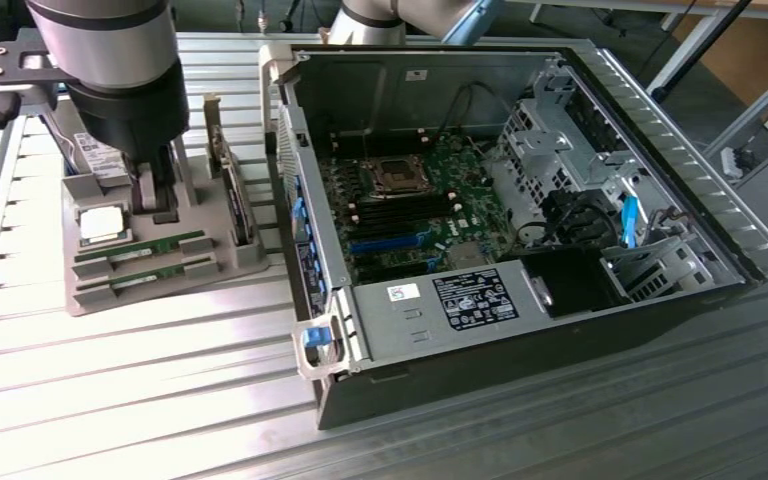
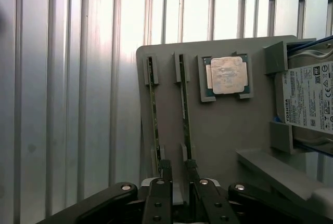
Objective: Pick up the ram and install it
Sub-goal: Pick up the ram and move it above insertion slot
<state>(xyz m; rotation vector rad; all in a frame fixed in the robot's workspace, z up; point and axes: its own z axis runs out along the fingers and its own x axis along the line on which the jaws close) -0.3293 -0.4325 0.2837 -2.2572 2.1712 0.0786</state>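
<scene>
Quick look at the RAM pick: the gripper (image 2: 178,166) is only partly open with nothing in it, hanging low over the grey parts tray (image 2: 223,125). The tray sits on the slatted table (image 1: 157,400) right beside the open PC case (image 1: 398,70).

The ram (image 2: 184,104) stands on its thin edge in slots, along the tray edge farthest from the hard drive (image 2: 309,99). The CPU (image 2: 226,74) is just beside it on the inner side, and a second stick (image 2: 154,109) runs parallel on the outer side, closest to that edge.

The jaws hover near one end of the ram, and it looks closer to one finger than the other. IMO it's worth centring it between the jaws first. Keep the fingers square to the flat faces so they pinch the board and not the chips. Watch the second stick and the slot posts, since there's very little room. Then pull straight up, no twisting, or it'll bind in the slots.
</scene>
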